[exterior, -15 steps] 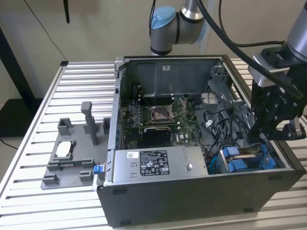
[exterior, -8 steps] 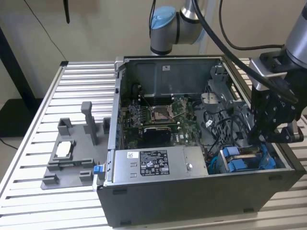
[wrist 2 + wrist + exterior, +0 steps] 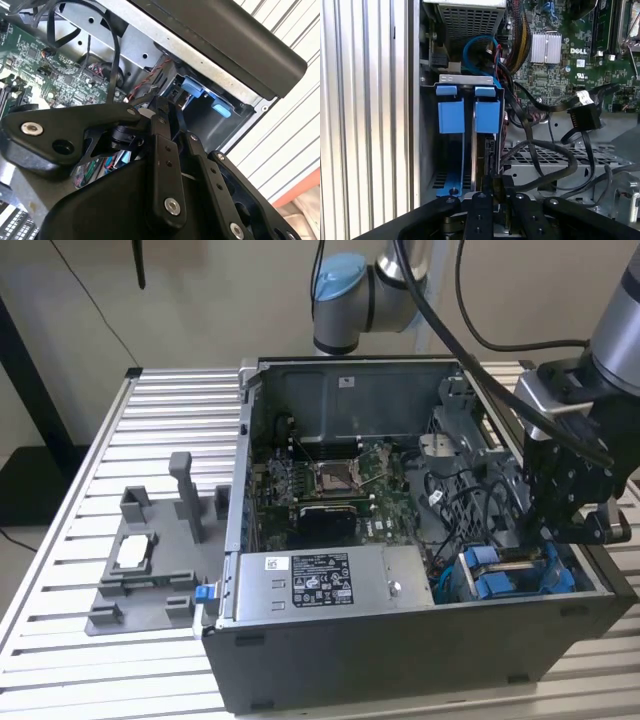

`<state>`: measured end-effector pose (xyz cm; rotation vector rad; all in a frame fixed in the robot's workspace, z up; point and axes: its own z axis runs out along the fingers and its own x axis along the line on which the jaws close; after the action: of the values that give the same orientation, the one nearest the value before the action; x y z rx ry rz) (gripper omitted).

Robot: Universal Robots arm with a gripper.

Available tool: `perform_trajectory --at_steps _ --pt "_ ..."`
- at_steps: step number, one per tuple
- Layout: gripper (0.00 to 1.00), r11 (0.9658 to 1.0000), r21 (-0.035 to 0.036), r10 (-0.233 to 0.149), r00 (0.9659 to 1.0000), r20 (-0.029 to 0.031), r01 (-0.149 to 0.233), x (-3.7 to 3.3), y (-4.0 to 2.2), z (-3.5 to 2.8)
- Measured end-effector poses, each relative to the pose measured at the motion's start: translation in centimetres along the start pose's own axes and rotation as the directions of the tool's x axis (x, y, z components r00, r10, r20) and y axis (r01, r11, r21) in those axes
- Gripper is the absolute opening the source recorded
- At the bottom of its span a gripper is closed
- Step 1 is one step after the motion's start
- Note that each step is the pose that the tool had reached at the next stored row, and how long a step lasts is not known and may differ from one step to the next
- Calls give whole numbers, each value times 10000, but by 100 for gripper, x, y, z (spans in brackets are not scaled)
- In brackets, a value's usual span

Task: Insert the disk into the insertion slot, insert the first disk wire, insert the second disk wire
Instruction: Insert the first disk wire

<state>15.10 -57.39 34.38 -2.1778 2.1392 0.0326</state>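
In the computer case (image 3: 400,650), at the corner on the exterior view's right, the insertion slot (image 3: 465,79) holds the disk (image 3: 487,116) on edge. Its long axis runs from its blue tabs straight toward the gripper (image 3: 495,184), pinched narrow at the disk's far end; anything between its tips is hidden.
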Motion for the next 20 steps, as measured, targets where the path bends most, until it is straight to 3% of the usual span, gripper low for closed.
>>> perform_trajectory --at_steps 16,20 --pt "19 10000 61 12 10000 -35 -11 6 1 51" --pt "19 10000 64 35 10000 -89 -34 6 1 50"
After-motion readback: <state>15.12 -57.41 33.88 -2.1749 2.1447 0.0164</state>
